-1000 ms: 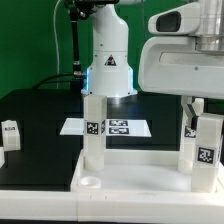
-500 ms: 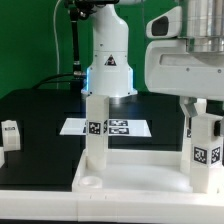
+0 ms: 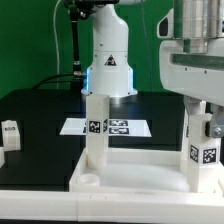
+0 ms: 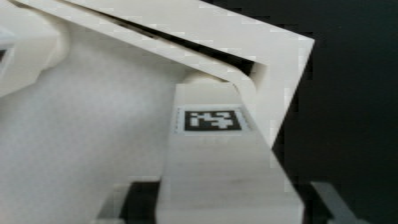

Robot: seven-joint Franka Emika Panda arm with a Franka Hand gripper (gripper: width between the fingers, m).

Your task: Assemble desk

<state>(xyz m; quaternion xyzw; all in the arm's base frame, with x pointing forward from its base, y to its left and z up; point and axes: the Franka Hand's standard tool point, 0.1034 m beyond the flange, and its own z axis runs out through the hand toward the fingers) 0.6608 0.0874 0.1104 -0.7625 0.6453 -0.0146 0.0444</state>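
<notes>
The desk's white tabletop (image 3: 140,178) lies rim up at the front of the black table. One white leg (image 3: 93,130) stands upright in its corner on the exterior view's left. A second tagged leg (image 3: 204,150) stands upright at the corner on the exterior view's right, with my gripper (image 3: 203,112) shut on its upper part from above. In the wrist view this leg (image 4: 217,120) runs between my two dark fingers (image 4: 143,203), and the tabletop (image 4: 71,110) shows beyond it. Where the held leg meets the tabletop is hidden.
The marker board (image 3: 105,127) lies flat behind the tabletop, in front of the arm's white base (image 3: 108,60). A loose white tagged part (image 3: 10,133) sits on the table at the exterior view's far left. A green wall closes off the back.
My gripper has turned about the upright leg, its white housing swinging toward the exterior view's right. The held leg shows a different face and stays in the same corner.
</notes>
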